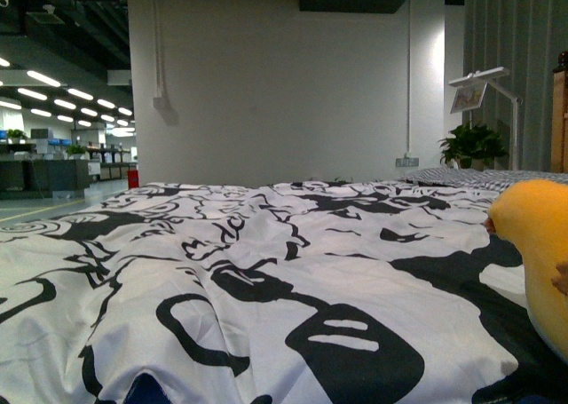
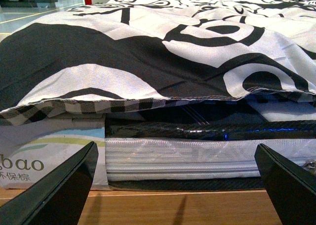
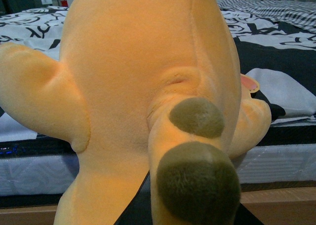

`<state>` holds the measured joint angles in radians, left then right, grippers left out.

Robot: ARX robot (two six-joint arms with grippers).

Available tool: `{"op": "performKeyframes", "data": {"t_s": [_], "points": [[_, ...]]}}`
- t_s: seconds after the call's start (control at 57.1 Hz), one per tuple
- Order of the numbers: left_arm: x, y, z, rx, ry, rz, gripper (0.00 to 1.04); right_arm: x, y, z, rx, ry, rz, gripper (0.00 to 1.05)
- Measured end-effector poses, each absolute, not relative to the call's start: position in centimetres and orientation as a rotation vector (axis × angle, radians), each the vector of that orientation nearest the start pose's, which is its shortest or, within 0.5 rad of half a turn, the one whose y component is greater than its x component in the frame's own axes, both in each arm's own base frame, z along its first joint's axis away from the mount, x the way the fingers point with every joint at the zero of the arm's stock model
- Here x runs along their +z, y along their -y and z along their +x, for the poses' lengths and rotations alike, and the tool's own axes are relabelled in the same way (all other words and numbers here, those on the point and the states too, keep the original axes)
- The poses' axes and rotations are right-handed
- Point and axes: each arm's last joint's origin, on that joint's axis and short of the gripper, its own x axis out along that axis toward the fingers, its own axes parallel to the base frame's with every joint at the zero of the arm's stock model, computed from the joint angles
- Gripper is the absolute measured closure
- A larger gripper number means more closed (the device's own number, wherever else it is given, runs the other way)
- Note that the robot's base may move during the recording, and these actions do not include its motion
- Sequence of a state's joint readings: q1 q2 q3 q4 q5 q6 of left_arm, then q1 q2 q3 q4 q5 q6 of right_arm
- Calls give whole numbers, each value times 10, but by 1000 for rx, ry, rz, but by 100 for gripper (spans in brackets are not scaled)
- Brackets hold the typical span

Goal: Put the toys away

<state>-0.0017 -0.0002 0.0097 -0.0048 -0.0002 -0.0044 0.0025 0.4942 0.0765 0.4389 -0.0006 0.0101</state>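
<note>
A bed covered by a rumpled black-and-white patterned duvet fills the front view, and the soft orange-yellow plush animal shows at the duvet's near right edge, partly cut off by the frame. In the right wrist view the plush animal hangs just in front of the bed's side, above the brown wooden surface below it, with two rounded olive-brown foot pads facing the camera. The right gripper is almost wholly hidden behind it; only dark slivers of its fingers show on either side of the leg, closed around the toy. The left gripper is low beside the bed with its black jaws spread wide and nothing between them, facing the white quilted mattress under the overhanging hem of the duvet. Beyond the far end of the bed stand a plain white wall and a green potted plant.
</note>
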Motion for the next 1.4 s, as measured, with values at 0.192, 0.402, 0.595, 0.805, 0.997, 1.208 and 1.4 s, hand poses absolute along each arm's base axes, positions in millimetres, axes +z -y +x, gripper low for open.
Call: {"op": "performKeyframes", "data": {"t_s": [0.192, 0.402, 0.595, 0.805, 0.997, 1.208, 1.4], "points": [[166, 0, 97, -2, 5, -4, 6, 182, 0, 126, 3, 20, 10, 95], [166, 0, 97, -2, 5, -4, 6, 172, 0, 121, 2, 22, 10, 95], [166, 0, 97, -2, 5, -4, 6, 172, 0, 115, 2, 24, 10, 95], [166, 0, 97, -2, 5, -4, 6, 172, 0, 110, 2, 24, 10, 95], [166, 0, 97, -2, 5, -4, 6, 171, 0, 108, 2, 23, 10, 95], [166, 0, 97, -2, 5, -4, 6, 168, 0, 97, 2, 14, 10, 95], [166, 0, 97, -2, 5, -4, 6, 168, 0, 97, 2, 14, 9, 95]]}}
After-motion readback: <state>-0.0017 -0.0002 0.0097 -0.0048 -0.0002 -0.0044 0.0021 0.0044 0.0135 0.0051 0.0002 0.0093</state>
